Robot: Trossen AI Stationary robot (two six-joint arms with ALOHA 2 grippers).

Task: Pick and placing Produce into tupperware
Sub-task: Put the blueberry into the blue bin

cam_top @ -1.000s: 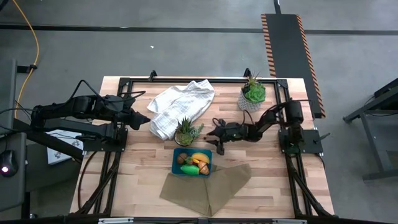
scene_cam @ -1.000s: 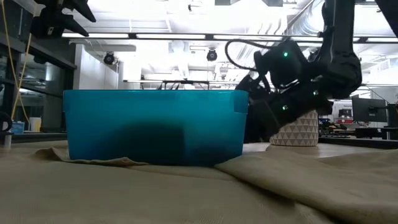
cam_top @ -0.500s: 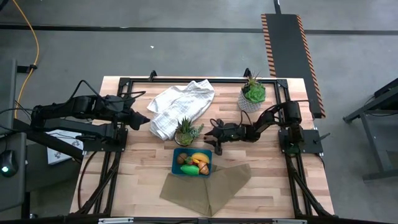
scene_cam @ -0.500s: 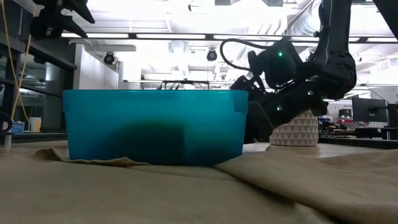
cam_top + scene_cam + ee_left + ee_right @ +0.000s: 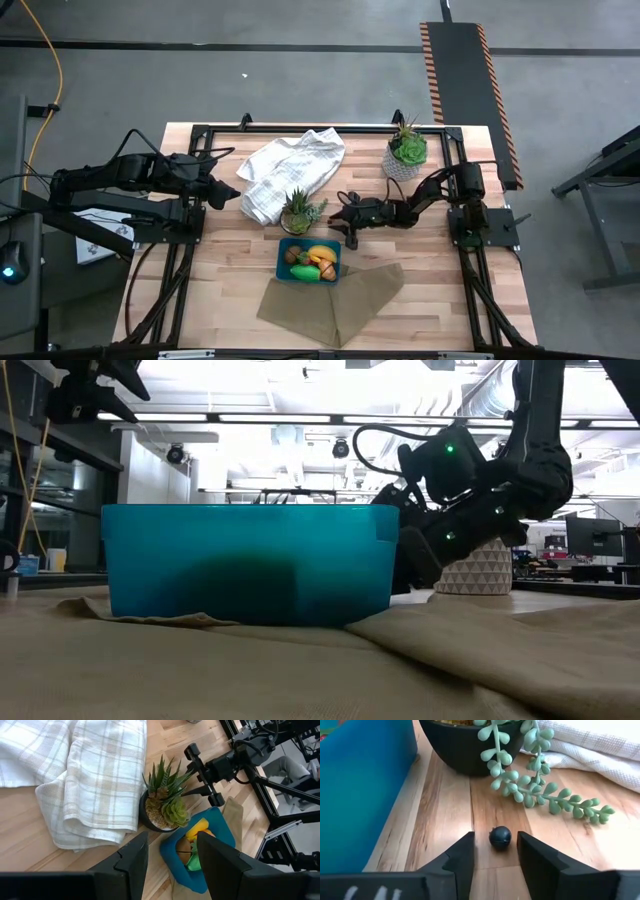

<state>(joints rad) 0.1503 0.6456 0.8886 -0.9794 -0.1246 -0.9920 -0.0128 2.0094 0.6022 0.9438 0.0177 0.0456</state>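
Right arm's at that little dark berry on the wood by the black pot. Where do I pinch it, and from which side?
Pinch the dark berry across its middle; it is round, so any diameter works. Keep the right gripper low along the bare wood, jaws straddling it. The tupperware, black pot and trailing succulent strand crowd the other sides.

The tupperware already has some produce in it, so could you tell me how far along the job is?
Done: banana, kiwi and green pepper lie in the tupperware. In hand: right claw open around a dark berry on the table. Left: grasp and place it.
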